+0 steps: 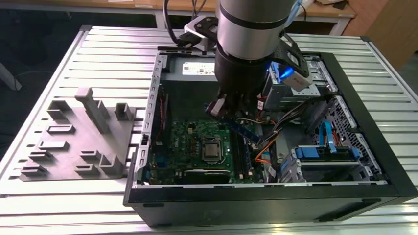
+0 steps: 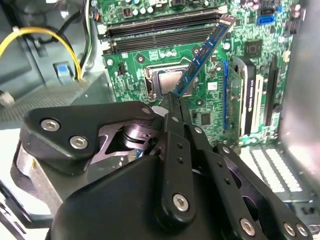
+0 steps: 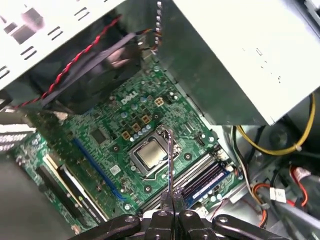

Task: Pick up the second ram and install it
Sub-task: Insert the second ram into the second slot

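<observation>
As the arm (image 1: 251, 29) points down, its end effector (image 2: 173, 99) pinches the second ram (image 2: 202, 55)

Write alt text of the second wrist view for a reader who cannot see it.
The black pincer holds the second ram, a thin blue module, tilted above the green motherboard. A processor socket and long dark memory slots show on the board.

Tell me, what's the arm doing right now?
Gripper shut on memory stick. Stick tilted over green board, not plugged in. Yellow cable off to the side.
</observation>
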`<state>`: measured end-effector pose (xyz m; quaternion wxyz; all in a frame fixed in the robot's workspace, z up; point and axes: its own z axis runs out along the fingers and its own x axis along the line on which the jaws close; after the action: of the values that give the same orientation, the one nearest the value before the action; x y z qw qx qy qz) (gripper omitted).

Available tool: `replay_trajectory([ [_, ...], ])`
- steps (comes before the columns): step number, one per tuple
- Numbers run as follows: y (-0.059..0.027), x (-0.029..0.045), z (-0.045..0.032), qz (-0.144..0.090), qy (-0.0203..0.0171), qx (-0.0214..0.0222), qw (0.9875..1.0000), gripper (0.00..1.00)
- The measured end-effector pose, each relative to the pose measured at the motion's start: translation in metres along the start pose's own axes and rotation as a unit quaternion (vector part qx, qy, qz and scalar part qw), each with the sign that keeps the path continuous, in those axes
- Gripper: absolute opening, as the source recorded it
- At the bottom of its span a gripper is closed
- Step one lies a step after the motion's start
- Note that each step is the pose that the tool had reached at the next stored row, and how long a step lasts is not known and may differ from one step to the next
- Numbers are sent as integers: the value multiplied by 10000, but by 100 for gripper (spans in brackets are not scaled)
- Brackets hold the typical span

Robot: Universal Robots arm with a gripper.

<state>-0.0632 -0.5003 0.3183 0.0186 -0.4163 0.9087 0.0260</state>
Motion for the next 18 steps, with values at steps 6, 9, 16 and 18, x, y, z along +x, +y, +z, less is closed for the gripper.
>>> replay_trajectory([
  [6,0,0,9,546,-17,30,9985,9],
  [9,0,1,15,819,-26,46,9966,9],
  [16,-1,2,31,1451,-46,81,9894,9],
  [18,-1,2,34,1625,-51,90,9866,9],
])
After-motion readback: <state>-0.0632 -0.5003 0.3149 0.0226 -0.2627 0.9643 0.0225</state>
